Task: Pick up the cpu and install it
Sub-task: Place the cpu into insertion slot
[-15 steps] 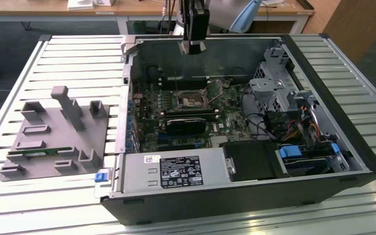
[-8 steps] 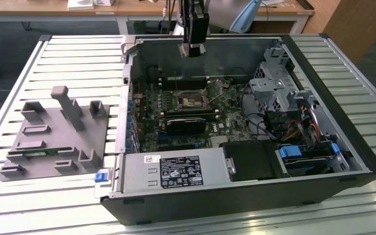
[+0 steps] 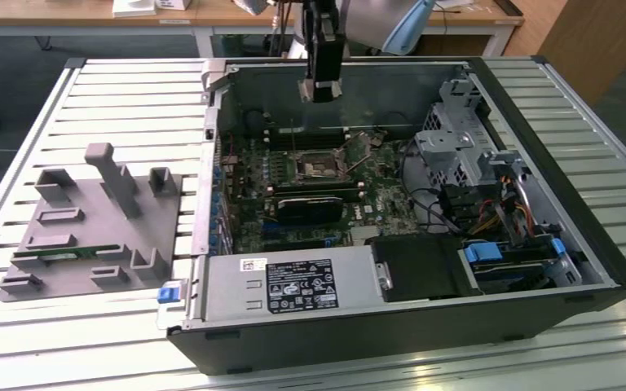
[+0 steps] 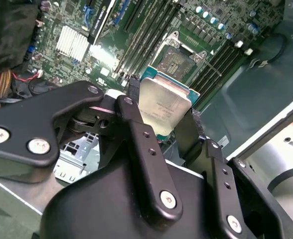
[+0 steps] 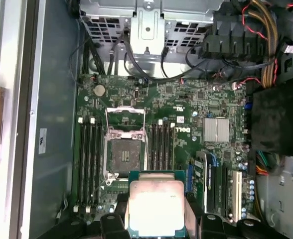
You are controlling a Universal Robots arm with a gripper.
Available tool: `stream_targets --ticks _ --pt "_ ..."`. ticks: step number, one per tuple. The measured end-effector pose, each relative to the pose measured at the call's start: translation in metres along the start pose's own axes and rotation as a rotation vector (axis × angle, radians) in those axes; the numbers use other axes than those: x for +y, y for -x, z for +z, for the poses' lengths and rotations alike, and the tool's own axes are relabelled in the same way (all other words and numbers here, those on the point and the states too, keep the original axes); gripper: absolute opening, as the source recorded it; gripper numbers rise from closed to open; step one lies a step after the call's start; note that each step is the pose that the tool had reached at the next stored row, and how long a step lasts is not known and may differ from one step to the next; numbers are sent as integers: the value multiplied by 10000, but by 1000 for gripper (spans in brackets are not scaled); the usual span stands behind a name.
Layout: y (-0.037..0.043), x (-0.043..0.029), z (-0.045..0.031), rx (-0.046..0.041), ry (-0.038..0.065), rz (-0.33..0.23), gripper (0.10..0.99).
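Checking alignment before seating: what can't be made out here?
Second wrist view: the black fingers cover two edges of the silver-grey square cpu; its underside faces away.
First wrist view: contacts in the dark metal-framed socket are too small.
Exterior view: detail of the socket is too small.

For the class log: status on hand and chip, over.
Robot hand shut on chip, above the computer case. Chip not yet in the socket. Socket bare, nothing lying across it.

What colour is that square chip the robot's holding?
The cpu is silvery with a green rim, clearest in the first wrist view.
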State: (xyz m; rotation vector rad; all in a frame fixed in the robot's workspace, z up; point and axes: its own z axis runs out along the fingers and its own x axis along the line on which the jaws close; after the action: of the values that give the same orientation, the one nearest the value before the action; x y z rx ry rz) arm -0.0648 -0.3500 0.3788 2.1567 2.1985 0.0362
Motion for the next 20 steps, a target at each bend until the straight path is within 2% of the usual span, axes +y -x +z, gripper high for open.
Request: stream_targets --ticks 13,20 --pt "-37 2 237 0 -5 1 529" --pt "-58 -4 340 -6 -5 0 529"
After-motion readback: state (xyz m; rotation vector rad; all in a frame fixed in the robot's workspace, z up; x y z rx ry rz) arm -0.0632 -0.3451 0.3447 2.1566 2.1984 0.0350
